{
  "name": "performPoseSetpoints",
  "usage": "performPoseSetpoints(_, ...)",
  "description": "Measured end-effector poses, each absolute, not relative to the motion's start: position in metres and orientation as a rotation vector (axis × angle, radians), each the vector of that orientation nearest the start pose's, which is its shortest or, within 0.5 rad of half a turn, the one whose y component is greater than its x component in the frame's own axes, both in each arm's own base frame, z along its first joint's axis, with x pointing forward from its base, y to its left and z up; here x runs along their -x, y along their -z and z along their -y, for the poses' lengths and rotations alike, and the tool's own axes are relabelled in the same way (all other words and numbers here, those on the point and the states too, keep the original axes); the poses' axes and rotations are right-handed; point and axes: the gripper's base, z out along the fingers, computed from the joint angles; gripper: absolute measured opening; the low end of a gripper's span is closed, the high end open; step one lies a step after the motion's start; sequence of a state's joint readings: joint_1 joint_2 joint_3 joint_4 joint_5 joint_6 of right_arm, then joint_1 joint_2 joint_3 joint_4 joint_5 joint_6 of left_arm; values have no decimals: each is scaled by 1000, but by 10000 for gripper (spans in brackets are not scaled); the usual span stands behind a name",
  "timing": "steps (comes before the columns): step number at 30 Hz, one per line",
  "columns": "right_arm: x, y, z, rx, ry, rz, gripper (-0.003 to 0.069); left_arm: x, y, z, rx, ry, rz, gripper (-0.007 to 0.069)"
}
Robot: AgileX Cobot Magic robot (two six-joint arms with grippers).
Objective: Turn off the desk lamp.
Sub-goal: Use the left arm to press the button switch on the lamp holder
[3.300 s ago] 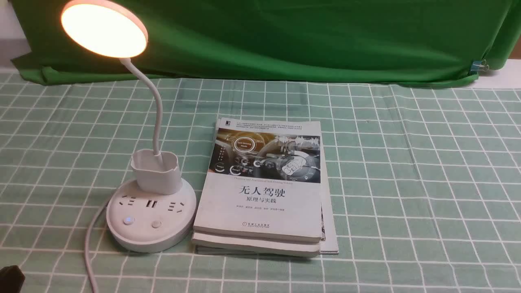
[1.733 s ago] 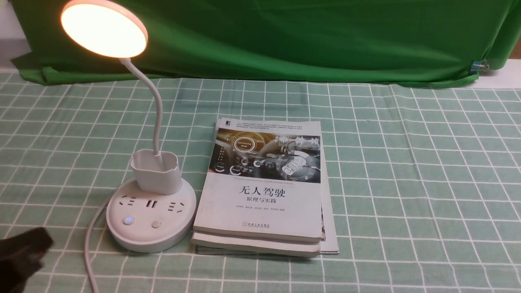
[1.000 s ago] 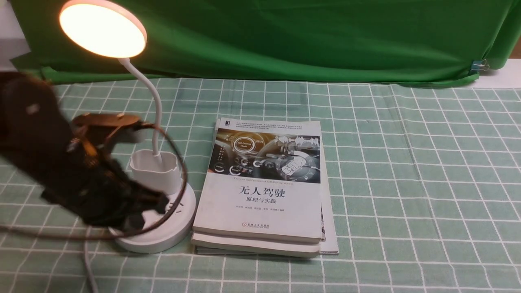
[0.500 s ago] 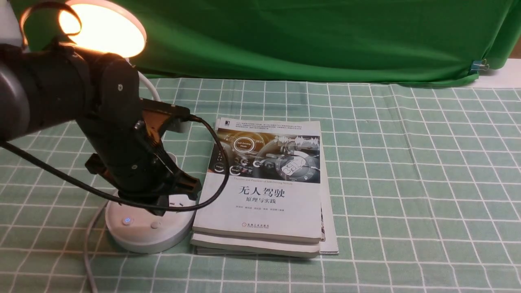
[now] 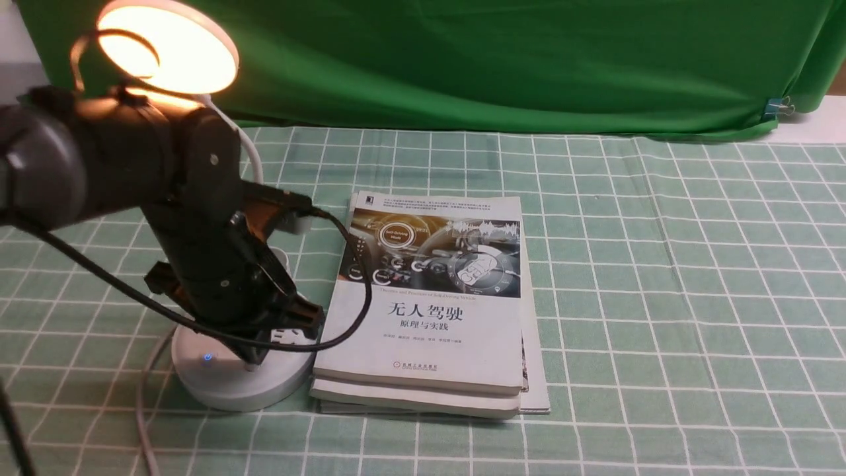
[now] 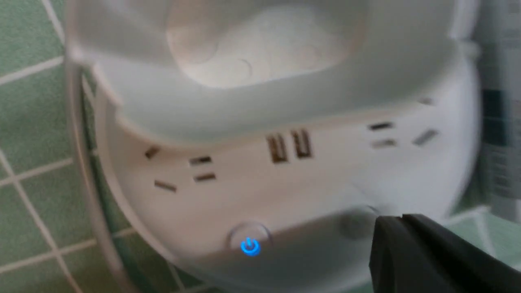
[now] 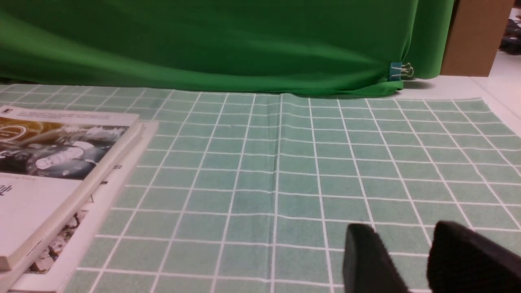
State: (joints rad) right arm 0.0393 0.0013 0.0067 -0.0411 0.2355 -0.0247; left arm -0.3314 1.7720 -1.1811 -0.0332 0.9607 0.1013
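Note:
The white desk lamp stands at the left of the table, its round head [image 5: 168, 46] glowing warm. Its round base [image 5: 228, 387] shows a blue-lit power button [image 5: 207, 357]. My left gripper [image 5: 254, 362] is shut and points down onto the base where the second button sits; the arm hides most of the cup and the lower part of the neck. In the left wrist view the shut fingertips [image 6: 401, 217] sit beside a plain round button [image 6: 357, 224], right of the blue power button [image 6: 250, 246], with the cup [image 6: 260, 61] above. My right gripper [image 7: 401, 244] is open and empty over the cloth.
A stack of white books [image 5: 429, 311] lies just right of the lamp base, also in the right wrist view [image 7: 53, 171]. The lamp's white cord [image 5: 142, 410] runs toward the front edge. A green curtain [image 5: 502, 59] hangs at the back. Green checked cloth [image 5: 661, 297] covers the table.
My left arm came in from the lower left, swung over the lamp base and lowered its shut tip onto the base. The lamp has stayed lit throughout.

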Motion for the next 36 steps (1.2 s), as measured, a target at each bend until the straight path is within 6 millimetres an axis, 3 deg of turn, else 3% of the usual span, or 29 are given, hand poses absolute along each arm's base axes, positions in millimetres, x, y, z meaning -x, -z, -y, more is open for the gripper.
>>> performPoseSetpoints(3, -56, -189, -1, 83, 27, -1725, 242, -318, -188, 111, -635, 48, -3008, 1)
performPoseSetpoints(10, -56, -189, -1, 83, 27, -1725, 242, -318, -188, 111, -635, 47, -3005, 1)
performPoseSetpoints(19, -56, -189, -1, 83, 27, -1725, 242, -302, -221, 106, -615, 65, -2902, 1)
performPoseSetpoints(27, -56, -189, -1, 83, 27, -1725, 242, -301, -188, 105, -618, 56, -2919, 1)
performPoseSetpoints(36, -56, -189, -1, 83, 27, -1725, 242, -305, -189, 106, -621, 47, -2908, 1)
